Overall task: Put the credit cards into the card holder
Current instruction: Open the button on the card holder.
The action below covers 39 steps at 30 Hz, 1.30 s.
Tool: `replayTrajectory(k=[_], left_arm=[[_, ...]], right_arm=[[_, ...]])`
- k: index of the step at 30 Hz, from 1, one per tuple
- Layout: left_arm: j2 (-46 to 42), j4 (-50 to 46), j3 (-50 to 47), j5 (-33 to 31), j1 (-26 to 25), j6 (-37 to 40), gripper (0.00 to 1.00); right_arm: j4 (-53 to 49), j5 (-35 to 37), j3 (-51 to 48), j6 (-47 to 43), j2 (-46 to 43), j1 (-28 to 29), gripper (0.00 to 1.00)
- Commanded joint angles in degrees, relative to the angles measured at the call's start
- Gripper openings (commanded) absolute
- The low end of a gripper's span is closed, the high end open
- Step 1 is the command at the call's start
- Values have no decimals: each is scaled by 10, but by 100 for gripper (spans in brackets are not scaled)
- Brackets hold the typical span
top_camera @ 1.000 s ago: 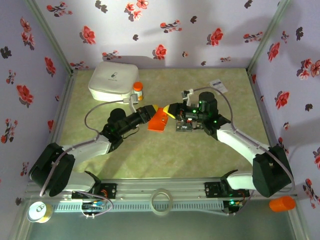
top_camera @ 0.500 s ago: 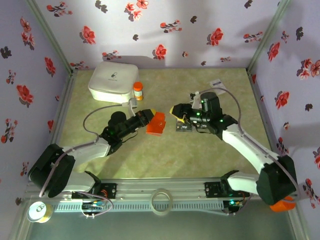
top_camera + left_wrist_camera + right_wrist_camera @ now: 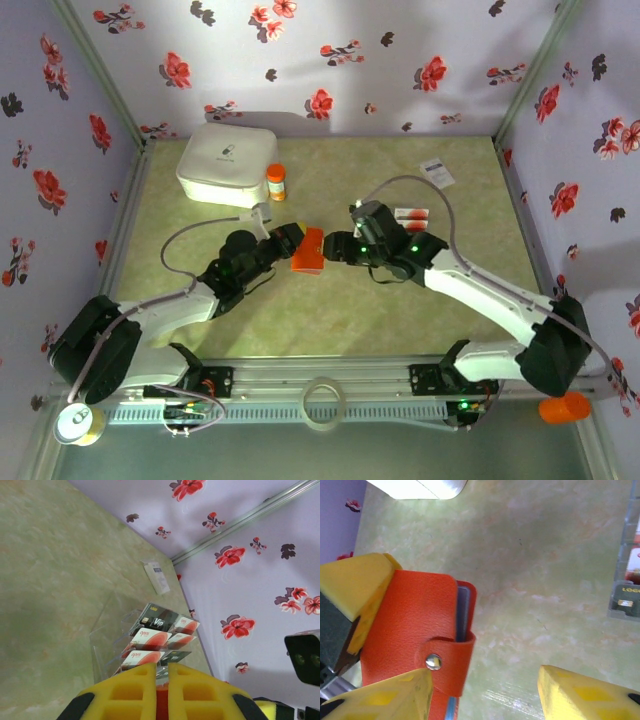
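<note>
The card holder [image 3: 309,251], a flat orange case, hangs above the mat at table centre with my left gripper [image 3: 298,246] shut on its left edge. In the right wrist view the card holder [image 3: 415,625] has its snap strap fastened and a grey-blue panel [image 3: 462,611] showing at its edge. My right gripper [image 3: 485,695] is open, with one finger [image 3: 385,697] beside the case and nothing between the two. The credit cards [image 3: 412,214] stand in a clear tiered rack, to the right of my right gripper [image 3: 336,248]. In the left wrist view the credit cards [image 3: 156,639] lie just past my left gripper [image 3: 161,680].
A white box [image 3: 228,160] and an orange-capped bottle [image 3: 276,182] stand at the back left. A white printed card [image 3: 437,172] lies at the back right. A tape ring [image 3: 324,402] sits on the front rail.
My right gripper has opened and turned, uncovering the card rack. My left gripper, still holding the case, has drifted slightly nearer.
</note>
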Motion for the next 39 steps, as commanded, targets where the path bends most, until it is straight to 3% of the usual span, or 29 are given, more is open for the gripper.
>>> replayTrajectory(k=[1, 11, 17, 23, 28, 35, 39], left_arm=[[-9, -8, 5, -22, -7, 18, 0], [-2, -13, 11, -25, -12, 20, 0], [-2, -16, 13, -27, -13, 16, 0], [1, -2, 11, -25, -14, 12, 0], [2, 10, 17, -2, -18, 12, 0], [-15, 6, 17, -10, -18, 15, 0], [-19, 14, 19, -14, -11, 0, 0]], right_arm=[[4, 48, 34, -17, 17, 19, 58], [22, 62, 46, -5, 88, 57, 58], [29, 95, -11, 16, 92, 59, 55], [58, 118, -94, 42, 83, 40, 34], [100, 91, -172, 55, 65, -19, 23], [69, 75, -191, 57, -49, -24, 27], [82, 45, -192, 70, -131, -25, 39]])
